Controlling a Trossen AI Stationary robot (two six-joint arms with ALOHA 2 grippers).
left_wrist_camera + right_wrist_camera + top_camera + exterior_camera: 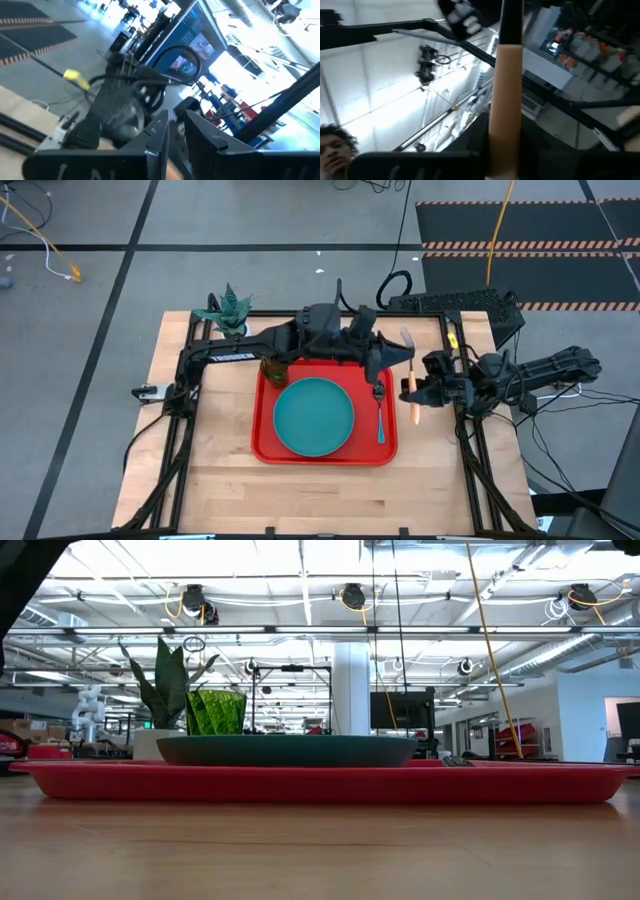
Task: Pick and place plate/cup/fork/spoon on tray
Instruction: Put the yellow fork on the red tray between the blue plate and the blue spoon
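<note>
The red tray [268, 450] lies mid-table and bears the teal plate [314, 416]. The green cup [272, 369] stands at the tray's far left corner, and the blue-handled spoon [380, 418] lies along its right side. My left gripper [386, 367] hangs over the tray's far right corner, above the spoon's bowl. Its fingers [156, 134] are a little apart, with the fork's metal neck between them. My right gripper [421, 387] is just right of the tray, shut on the fork [409, 370], whose tines [407, 338] point to the far edge. My right gripper pinches the fork's orange handle [505, 115] between its two fingers, toward the end nearest the metal neck. The fingers come from the table's right side and lie across the fork. The fork hangs clear of table and tray, its handle end [415, 416] toward the near edge.
A potted plant [229, 312] stands at the table's far left. A dark keyboard-like slab [455, 304] lies at the far right. Bare wood [320, 500] runs along the near edge. A person [332, 145] shows in the room beyond.
</note>
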